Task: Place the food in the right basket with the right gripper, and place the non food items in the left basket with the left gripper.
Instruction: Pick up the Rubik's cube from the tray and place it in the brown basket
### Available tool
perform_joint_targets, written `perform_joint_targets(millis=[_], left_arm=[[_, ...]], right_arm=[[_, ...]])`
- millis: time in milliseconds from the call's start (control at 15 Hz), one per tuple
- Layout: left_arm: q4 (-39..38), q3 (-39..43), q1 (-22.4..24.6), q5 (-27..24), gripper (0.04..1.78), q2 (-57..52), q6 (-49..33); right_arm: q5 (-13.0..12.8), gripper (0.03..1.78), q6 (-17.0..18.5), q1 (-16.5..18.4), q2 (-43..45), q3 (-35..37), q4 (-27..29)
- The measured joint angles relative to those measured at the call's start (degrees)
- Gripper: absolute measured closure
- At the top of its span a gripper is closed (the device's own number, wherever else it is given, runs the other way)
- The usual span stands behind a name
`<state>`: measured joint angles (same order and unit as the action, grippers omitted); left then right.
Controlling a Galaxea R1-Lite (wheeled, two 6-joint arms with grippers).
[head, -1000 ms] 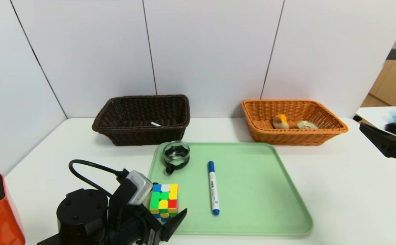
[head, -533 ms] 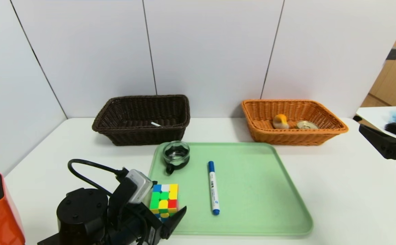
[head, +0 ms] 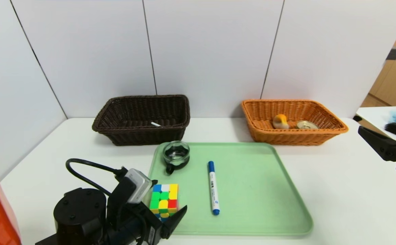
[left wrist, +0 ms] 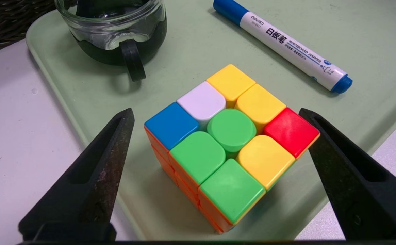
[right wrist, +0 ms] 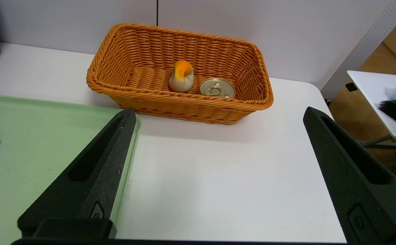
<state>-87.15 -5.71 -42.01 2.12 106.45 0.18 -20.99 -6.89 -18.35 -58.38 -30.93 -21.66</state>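
- The left gripper (head: 165, 217), a black arm end with two pointed fingers and a small silver-white camera box, sits low at the near left corner of the tray. Its jaws stand wide apart on either side of the cube and hold nothing; in the left wrist view (left wrist: 215, 117) one fingertip lies very near the cube's red corner, the other stands off the blue corner.
- The multicoloured puzzle cube (head: 164, 201) rests on the near left part of the flat pale green plastic tray (head: 252, 204), green, yellow, red, white and blue squares facing up (left wrist: 230, 141).
- The rectangular dark brown woven wicker basket (head: 116, 131) stands at the back left of the white table (head: 354, 204), with a thin white pen (head: 155, 124) lying inside.
- The small clear glass cup with a black handle (head: 176, 153) stands upright at the tray's far left corner, handle towards the robot.
- The blue-capped white marker (head: 213, 188) lies on the tray right of the cube, well apart from it.
- The rectangular orange-tan woven wicker basket (head: 262, 136) stands at the back right; inside, the small round cream bun with an orange-yellow top (head: 280, 121) sits just beside the short tin can with a gold pull-tab lid (head: 307, 125).
- The right gripper (right wrist: 218, 112) hangs above the table's right edge, jaws spread wide and holding nothing.
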Motion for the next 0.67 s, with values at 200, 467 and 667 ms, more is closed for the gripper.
perform_joint_targets(millis=[200, 467, 667], left_arm=[[0.00, 0.20, 0.00, 0.00, 0.13, -0.02, 0.00], [0.07, 0.20, -0.11, -0.04, 0.69, -0.35, 0.00], [0.05, 0.23, -0.10, -0.01, 0.82, -0.44, 0.00]], right_arm=[[0.07, 0.11, 0.02, 0.00, -0.07, 0.23, 0.02], [0.49, 0.11, 0.11, 0.00, -0.18, 0.41, 0.00], [0.52, 0.11, 0.13, 0.00, -0.30, 0.43, 0.02]])
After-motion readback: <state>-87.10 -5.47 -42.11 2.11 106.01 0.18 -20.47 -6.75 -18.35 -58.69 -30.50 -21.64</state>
